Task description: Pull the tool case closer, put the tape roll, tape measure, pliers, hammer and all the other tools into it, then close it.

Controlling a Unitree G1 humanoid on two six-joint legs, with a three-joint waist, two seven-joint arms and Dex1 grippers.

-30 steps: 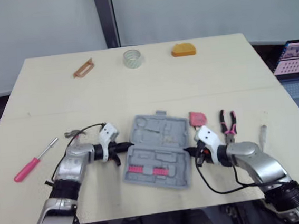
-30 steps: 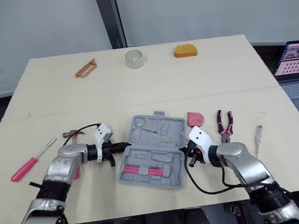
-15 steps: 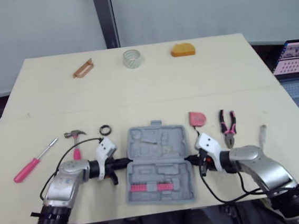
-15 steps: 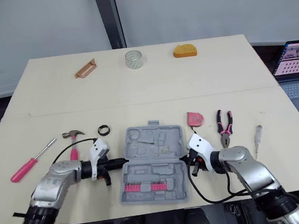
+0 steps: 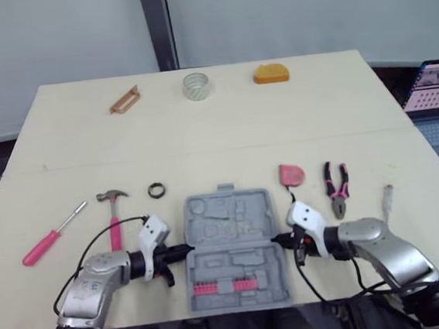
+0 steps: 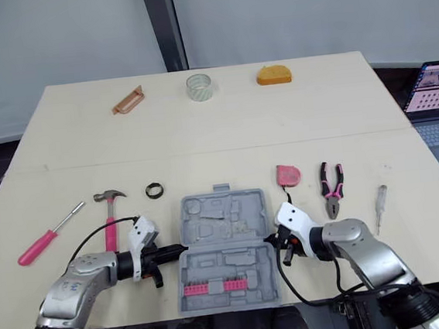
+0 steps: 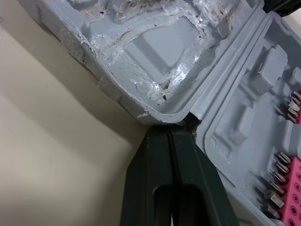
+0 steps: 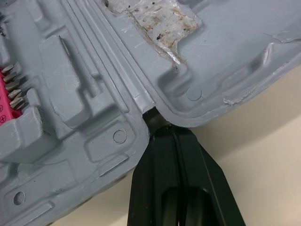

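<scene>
The grey tool case [image 5: 231, 245] lies open near the table's front edge, with pink bit holders in its near half. My left gripper [image 5: 183, 251] is shut, its tips pressed into the hinge notch on the case's left side [image 7: 155, 52]. On the case's right side [image 8: 84, 94], my right gripper [image 5: 277, 240] is shut in the hinge notch too. The hammer [image 5: 113, 213], a black ring [image 5: 156, 191] and a pink screwdriver [image 5: 51, 235] lie left of the case. To its right are a pink tape measure [image 5: 290, 175], pliers [image 5: 336, 188] and a small screwdriver [image 5: 387, 199].
Along the far edge of the table sit a clear glass [image 5: 195, 86], an orange object [image 5: 271, 74] and a brown tool [image 5: 123, 101]. A laptop [image 5: 438, 89] stands off the table's right side. Bare tabletop lies between the case and the far row.
The case has slid toward the front edge and turned square to it. Both grippers came back with it, staying at its two sides.
</scene>
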